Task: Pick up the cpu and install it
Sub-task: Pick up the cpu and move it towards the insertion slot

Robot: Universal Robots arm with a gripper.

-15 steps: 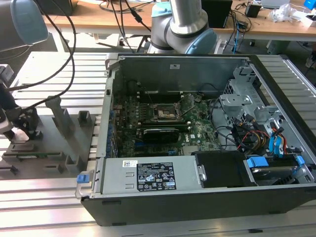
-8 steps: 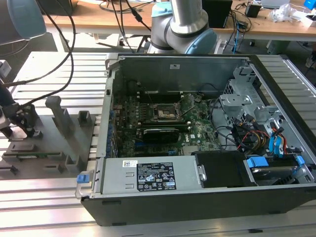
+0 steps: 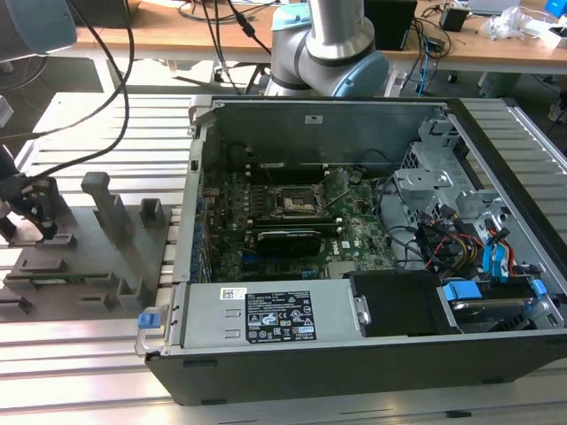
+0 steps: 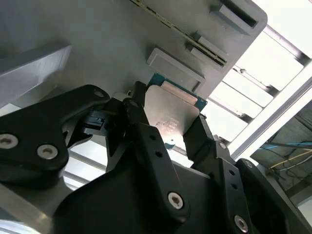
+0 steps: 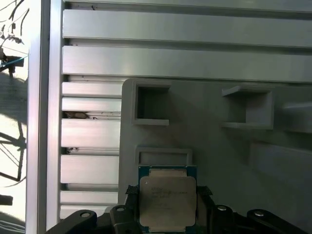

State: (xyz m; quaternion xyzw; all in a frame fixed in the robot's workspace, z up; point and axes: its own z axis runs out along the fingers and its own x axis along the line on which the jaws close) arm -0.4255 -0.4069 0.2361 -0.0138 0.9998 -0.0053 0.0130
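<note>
The cpu (image 5: 167, 200) is a small square chip with a shiny silver top and a thin blue-green rim. It sits between my two black fingers in both wrist views. My gripper (image 5: 167, 192) is shut on the cpu (image 4: 173, 114), one finger against each of two opposite edges. It is close over the grey fixture tray (image 5: 219, 151), beside a shallow rectangular frame (image 5: 163, 157). In the exterior view my gripper (image 3: 31, 212) is at the far left, above the tray (image 3: 89, 257). The black socket (image 3: 297, 202) lies open on the motherboard inside the computer case (image 3: 372, 345).
Upright pegs (image 3: 106, 208) rise from the fixture tray beside my gripper. The case's left wall (image 3: 190, 204) stands between tray and motherboard. Drive cages and cables (image 3: 461, 221) crowd the case's right side. Slotted aluminium table rails (image 5: 185, 63) run under everything.
</note>
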